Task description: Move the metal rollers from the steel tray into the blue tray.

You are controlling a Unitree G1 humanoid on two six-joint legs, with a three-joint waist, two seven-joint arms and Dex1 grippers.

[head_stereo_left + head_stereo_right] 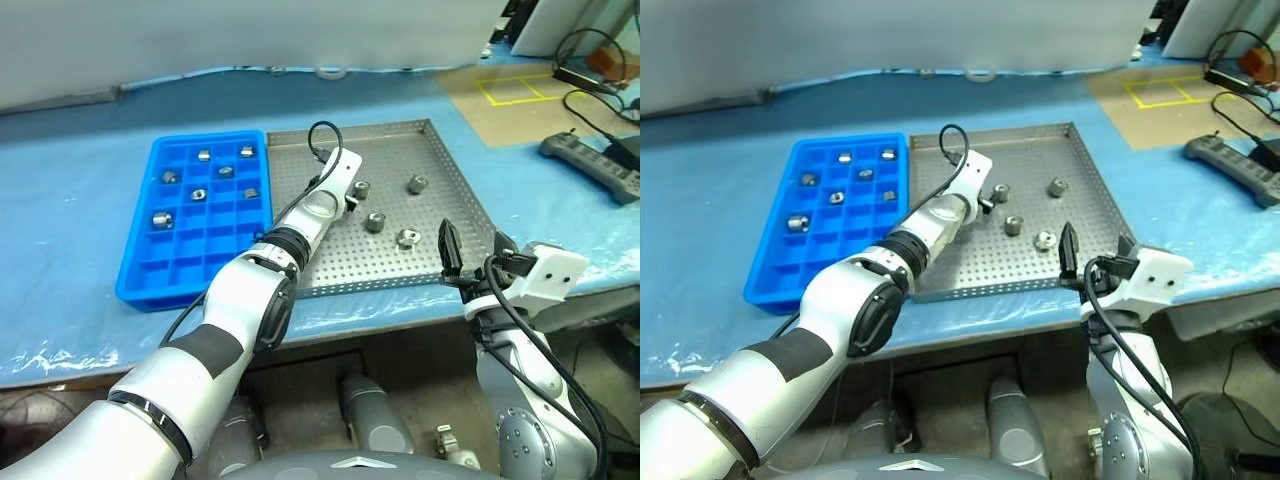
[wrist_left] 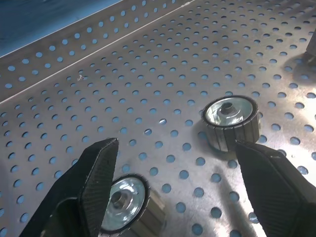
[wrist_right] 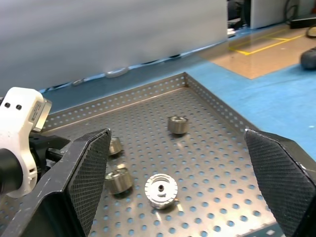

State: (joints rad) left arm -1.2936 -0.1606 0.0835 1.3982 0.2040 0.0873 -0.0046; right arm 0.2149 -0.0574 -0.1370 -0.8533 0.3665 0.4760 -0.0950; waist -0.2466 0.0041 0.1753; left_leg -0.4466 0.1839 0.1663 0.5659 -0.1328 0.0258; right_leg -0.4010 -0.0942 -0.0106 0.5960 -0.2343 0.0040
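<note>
The steel tray [image 1: 455,200] lies on the blue-covered table, with the blue tray [image 1: 140,270] against its left side. Several metal rollers [image 1: 417,184] lie loose on the perforated floor, and several more sit in the blue tray's far compartments [image 1: 204,155]. My left gripper [image 1: 352,200] hovers low over the steel tray's middle, open, with one roller [image 2: 231,118] ahead between the fingers and another [image 2: 123,202] beside one finger [image 2: 96,177]. My right gripper [image 1: 472,250] stands open at the tray's near right corner, holding nothing.
A grey handset [image 1: 590,160] and black cables [image 1: 600,100] lie at the far right of the table. A brown panel with yellow tape marks [image 1: 515,90] sits behind the steel tray. The table's front edge runs just below both trays.
</note>
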